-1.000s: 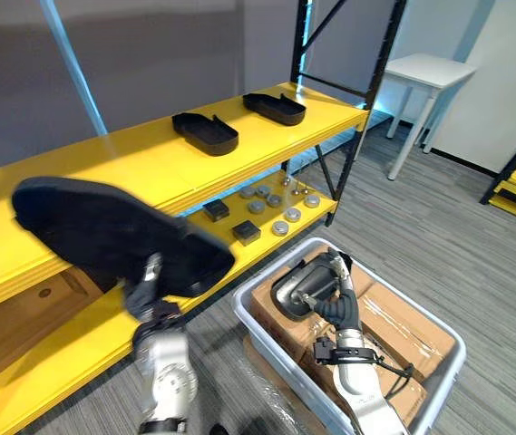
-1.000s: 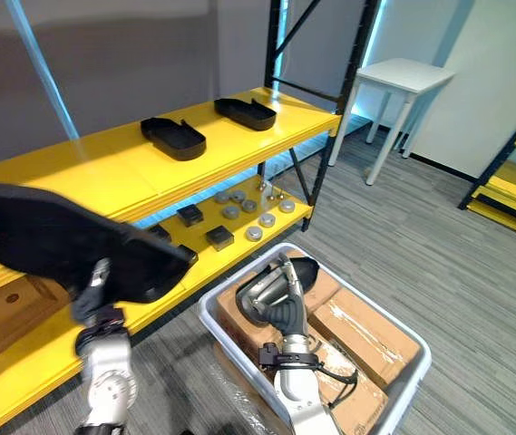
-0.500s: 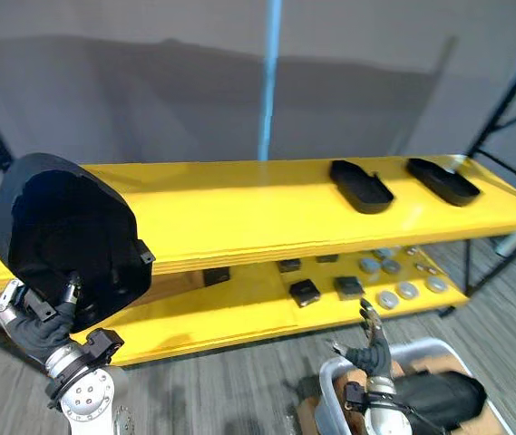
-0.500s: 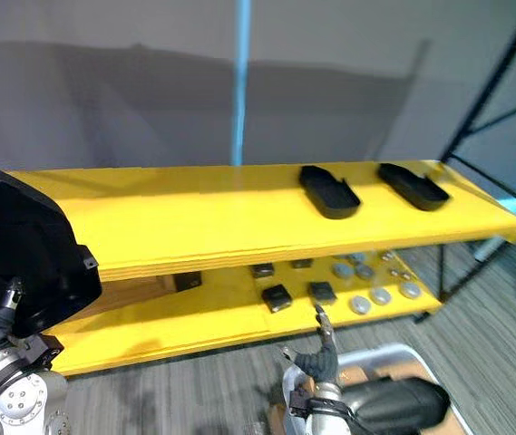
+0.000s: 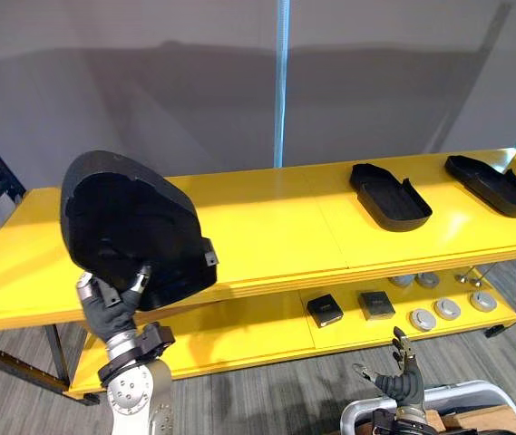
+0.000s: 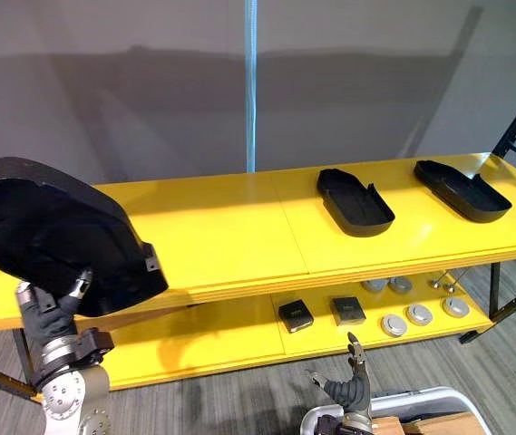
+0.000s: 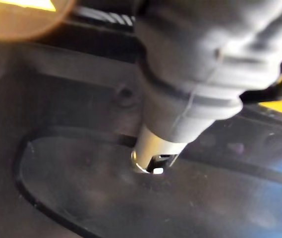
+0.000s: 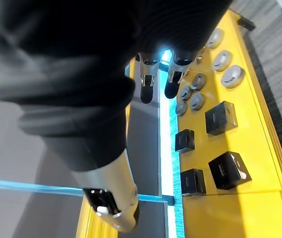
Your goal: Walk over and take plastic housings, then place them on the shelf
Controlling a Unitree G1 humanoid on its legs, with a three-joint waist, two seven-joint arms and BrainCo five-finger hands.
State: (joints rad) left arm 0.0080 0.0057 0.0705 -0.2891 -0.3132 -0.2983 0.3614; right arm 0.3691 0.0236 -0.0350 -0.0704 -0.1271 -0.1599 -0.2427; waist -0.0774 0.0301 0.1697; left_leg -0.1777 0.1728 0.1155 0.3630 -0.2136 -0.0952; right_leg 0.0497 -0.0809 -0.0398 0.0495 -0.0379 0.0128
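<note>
We hold the black plastic housing (image 5: 131, 227) up in our left hand (image 5: 111, 308), fingers grasping its lower edge, before the yellow shelf (image 5: 276, 227). A second housing (image 5: 389, 197) and third housing (image 5: 493, 184) lie on its top level. Right hand (image 5: 401, 381) low, fingers released.

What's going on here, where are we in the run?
The left hand grips a black housing by its lower edge and holds it up in front of the yellow shelf; it is not yet set down. Two more housings lie on the top board toward the right. The right hand hangs open and low, by a grey bin. Small black boxes and grey discs sit on the lower board.
</note>
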